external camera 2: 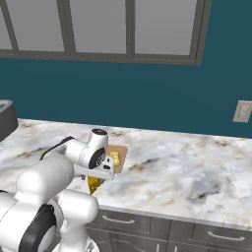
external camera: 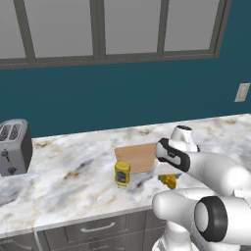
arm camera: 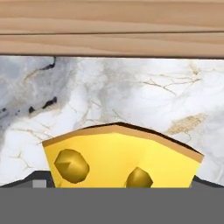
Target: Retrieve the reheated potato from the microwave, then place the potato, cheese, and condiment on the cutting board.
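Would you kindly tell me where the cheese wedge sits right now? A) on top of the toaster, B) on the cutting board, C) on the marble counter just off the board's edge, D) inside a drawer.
C: in the hand view the cheese rests on marble counter, with the cutting board beyond it, a strip of counter between them.

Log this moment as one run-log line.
gripper: open, over cheese | cheese: on counter, off cutting board | potato: on board | condiment: on counter

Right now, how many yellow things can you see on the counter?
3. The condiment jar stands just left of the cutting board's front corner, the cheese sits under the gripper, and the potato lies on the board. The arm may hide more.
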Robot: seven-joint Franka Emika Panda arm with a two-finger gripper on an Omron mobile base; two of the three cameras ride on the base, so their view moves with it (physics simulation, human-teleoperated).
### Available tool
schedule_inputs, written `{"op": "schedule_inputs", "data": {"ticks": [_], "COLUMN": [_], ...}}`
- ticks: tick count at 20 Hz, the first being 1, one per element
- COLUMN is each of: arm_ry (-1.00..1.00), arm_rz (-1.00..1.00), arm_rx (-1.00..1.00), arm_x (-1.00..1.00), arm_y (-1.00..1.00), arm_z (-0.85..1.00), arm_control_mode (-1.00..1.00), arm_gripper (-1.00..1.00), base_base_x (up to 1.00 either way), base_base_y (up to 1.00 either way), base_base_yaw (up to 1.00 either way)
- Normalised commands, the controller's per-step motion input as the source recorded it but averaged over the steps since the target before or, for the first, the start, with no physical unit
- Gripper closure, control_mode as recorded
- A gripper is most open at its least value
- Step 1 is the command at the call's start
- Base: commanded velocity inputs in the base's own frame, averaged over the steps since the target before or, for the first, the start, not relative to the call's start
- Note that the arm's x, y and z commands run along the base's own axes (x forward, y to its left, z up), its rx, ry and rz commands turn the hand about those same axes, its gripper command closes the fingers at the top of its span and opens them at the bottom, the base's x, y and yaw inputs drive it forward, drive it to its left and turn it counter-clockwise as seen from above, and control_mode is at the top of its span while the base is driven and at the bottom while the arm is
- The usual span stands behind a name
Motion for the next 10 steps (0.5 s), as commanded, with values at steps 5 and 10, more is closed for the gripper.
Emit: {"op": "schedule_inputs", "data": {"ticks": [5, 10], "arm_ry": [0.00, 0.00], "arm_rz": [0.00, 0.00], "arm_rx": [-0.01, 0.00], "arm_x": [0.04, -0.02], "arm_y": [0.00, 0.00], "arm_z": [-0.06, -0.01], "arm_control_mode": [-1.00, -1.00], "arm_gripper": [1.00, 1.00], "base_base_x": [0.00, 0.00], "base_base_y": [0.00, 0.00], "base_base_yaw": [0.00, 0.00]}}
